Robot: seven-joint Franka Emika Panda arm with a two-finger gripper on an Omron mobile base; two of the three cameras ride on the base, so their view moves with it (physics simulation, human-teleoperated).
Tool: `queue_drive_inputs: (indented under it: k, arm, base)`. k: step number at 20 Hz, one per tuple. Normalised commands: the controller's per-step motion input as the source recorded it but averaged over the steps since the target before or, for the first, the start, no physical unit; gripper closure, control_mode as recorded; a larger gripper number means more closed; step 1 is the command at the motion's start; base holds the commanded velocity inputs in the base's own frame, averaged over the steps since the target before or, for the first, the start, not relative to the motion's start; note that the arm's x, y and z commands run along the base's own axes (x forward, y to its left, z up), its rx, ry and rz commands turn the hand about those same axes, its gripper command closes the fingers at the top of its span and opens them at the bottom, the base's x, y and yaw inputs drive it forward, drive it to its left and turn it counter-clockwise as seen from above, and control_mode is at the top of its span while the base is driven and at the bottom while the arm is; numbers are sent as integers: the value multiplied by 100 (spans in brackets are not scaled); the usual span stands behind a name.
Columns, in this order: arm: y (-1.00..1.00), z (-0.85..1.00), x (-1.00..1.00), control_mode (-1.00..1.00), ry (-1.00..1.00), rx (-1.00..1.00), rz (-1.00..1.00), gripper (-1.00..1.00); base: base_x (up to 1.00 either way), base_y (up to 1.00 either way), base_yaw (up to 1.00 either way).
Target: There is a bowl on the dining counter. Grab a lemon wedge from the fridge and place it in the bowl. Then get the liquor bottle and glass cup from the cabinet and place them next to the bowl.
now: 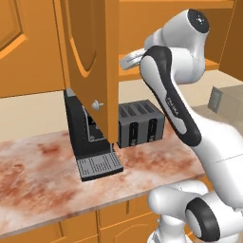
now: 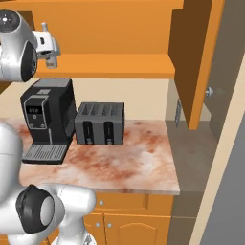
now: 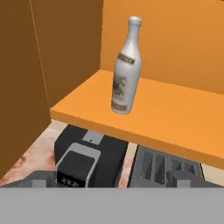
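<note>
Orange wooden cabinet door (image 1: 88, 61) hangs open at nine o'clock. On the marbled reddish bench (image 1: 42, 171) stand a black coffee machine (image 2: 47, 119) and, at its three o'clock, a grey slotted toaster (image 2: 100, 123). Above, the white liquor bottle (image 3: 126, 68) stands upright on the orange shelf (image 3: 175, 118); the pincer (image 3: 113, 177) gapes wide, empty, well short of it.
</note>
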Motion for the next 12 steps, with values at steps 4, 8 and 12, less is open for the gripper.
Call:
queue_drive_inputs:
  k: [4,8,12]
  arm:
    - [1,0,67,-100,1,36,-7,-100]
    - [16,0,52,-100,0,31,3,-100]
    - [43,-1,39,-100,1,7,0,-100]
  base:
    - [0,0,0]
    - [0,0,0]
    - [0,0,0]
